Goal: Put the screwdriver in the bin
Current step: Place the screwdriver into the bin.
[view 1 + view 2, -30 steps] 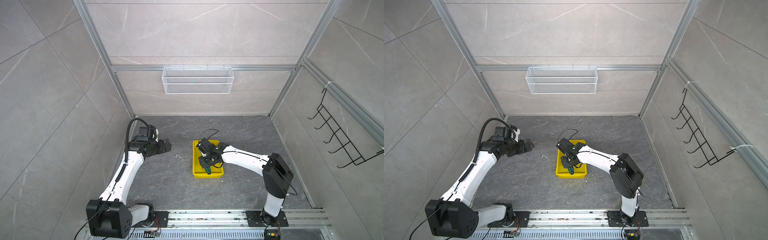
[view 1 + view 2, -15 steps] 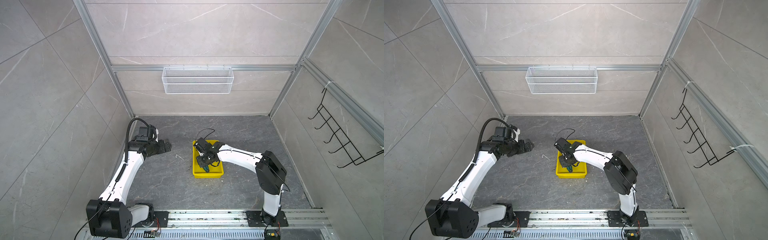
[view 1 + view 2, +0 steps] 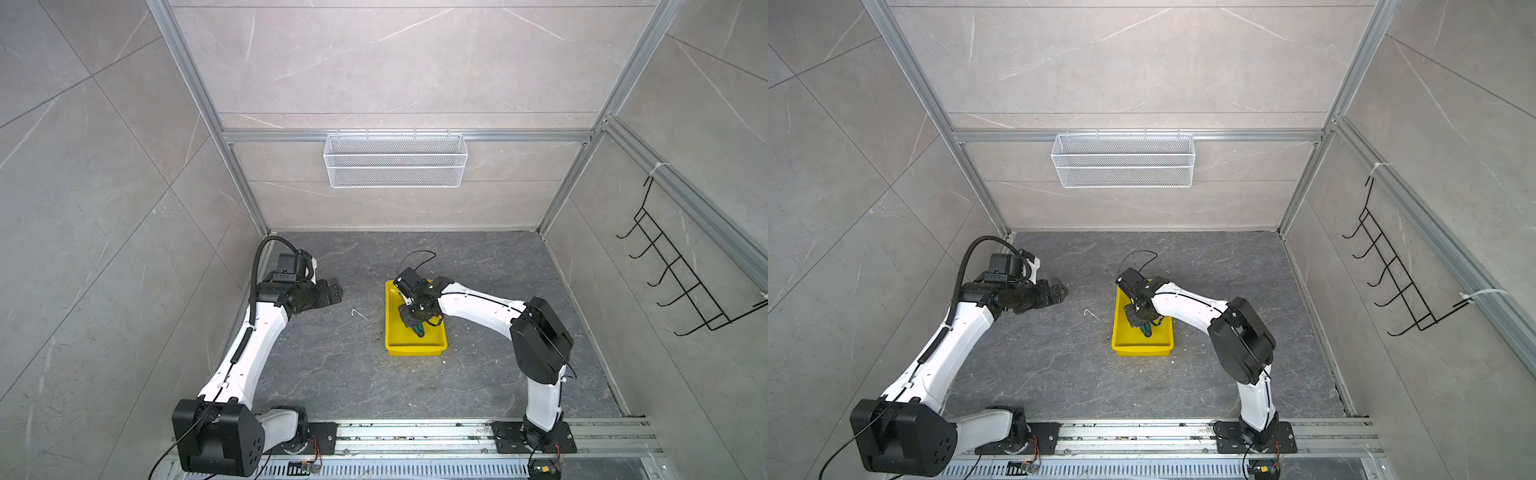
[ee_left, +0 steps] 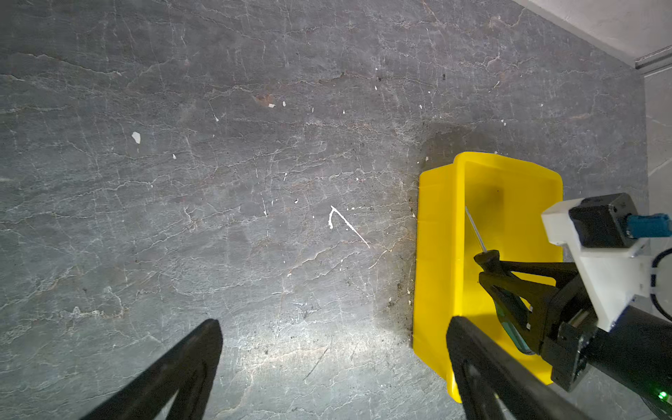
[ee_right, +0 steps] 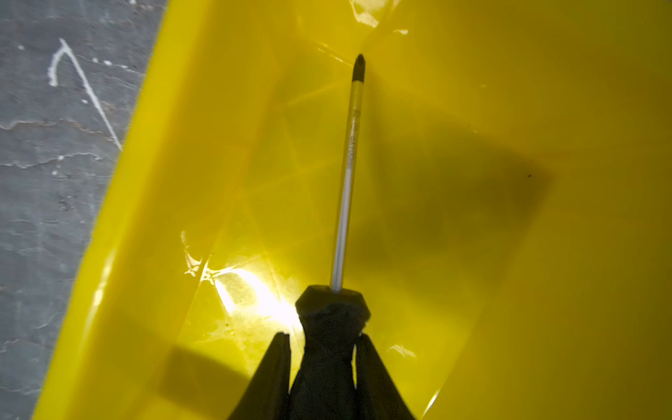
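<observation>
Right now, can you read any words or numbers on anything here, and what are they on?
No readable text anywhere.
Thin metal shaft of the green-and-black-handled screwdriver: faint markings, too blurred to read.
Bright yellow plastic bin: no writing visible.

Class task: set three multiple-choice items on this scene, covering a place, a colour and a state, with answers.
1. Where is the screwdriver shaft? A over the bin floor; B on the grey table; C in the wire basket.
2. What colour is the bin? A white; B yellow; C green.
3. The right gripper is: A open, empty; B shut on the screwdriver; C out of view.
Answers: 1 A: yellow plastic surrounds the shaft. 2 B: bright yellow in every view. 3 B: its fingers clamp the handle.
</observation>
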Controlling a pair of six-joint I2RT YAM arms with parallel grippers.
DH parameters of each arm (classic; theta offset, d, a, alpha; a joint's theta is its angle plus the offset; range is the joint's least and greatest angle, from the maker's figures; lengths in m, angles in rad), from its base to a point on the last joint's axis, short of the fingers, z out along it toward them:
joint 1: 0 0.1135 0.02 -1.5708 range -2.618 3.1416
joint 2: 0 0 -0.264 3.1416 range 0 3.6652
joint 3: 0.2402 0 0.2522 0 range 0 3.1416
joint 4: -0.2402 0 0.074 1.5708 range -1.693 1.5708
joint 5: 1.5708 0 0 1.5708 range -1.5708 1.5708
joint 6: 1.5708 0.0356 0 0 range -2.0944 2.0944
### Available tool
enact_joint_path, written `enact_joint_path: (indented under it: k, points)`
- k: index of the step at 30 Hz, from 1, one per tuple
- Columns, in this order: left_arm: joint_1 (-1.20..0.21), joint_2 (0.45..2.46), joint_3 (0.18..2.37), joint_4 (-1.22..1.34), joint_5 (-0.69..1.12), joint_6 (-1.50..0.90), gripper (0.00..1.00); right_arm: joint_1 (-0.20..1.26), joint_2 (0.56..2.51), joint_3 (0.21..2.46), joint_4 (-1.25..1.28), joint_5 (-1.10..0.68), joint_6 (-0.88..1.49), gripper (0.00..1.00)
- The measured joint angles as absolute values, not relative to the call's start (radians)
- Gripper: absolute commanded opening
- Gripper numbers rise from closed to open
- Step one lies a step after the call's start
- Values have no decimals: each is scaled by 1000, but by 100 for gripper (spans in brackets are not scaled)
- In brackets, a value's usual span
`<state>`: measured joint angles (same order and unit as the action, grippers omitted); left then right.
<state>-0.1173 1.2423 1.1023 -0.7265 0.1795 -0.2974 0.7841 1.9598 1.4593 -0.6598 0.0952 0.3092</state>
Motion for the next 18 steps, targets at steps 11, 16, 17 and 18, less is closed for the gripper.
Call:
enact_joint_path:
  k: [11, 16, 17, 18]
  points:
    - [-117, 1242, 1102, -727, 159, -293, 100, 770, 1977, 1457, -650, 125, 285, 34]
    - [-117, 1242, 1102, -727, 154, -290, 100, 770, 1979, 1457, -646, 148, 283, 38]
    - [-117, 1242, 1102, -728, 151, -290, 100, 770, 1982, 1457, -644, 153, 282, 39]
    - [-117, 1242, 1102, -728, 149, -290, 100, 770, 1986, 1457, -643, 158, 283, 40]
